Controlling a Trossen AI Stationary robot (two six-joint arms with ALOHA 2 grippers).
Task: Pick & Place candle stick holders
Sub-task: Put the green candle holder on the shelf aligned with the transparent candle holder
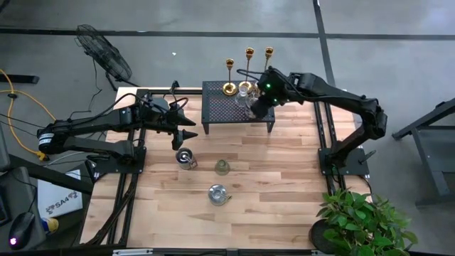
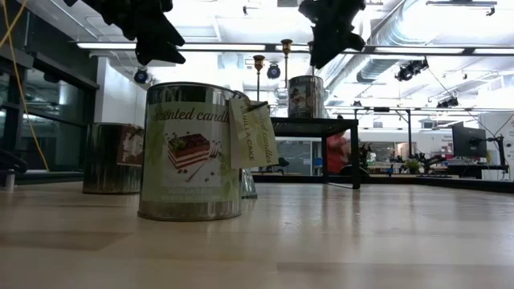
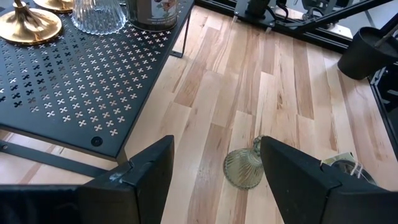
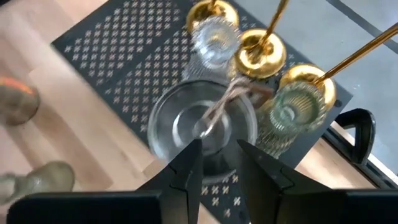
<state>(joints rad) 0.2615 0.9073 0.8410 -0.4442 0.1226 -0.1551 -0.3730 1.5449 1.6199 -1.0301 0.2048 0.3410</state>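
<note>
The right gripper (image 4: 214, 163) hangs just above a tin (image 4: 203, 124) on the black stand (image 1: 220, 107), beside the brass holders (image 1: 249, 67), jaws narrowly parted and apparently releasing; next likely a lift clear, while the left gripper (image 3: 214, 177), jaws wide, hovers over the glass holder (image 3: 244, 167) on the bench (image 1: 284, 185).

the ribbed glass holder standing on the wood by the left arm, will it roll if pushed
Probably not. The ribbed glass holder stands on its wide end on the bare table, so a nudge would likely slide or tip it. It looks like glass: likely slippery, heavy for its size and chippable.
</note>
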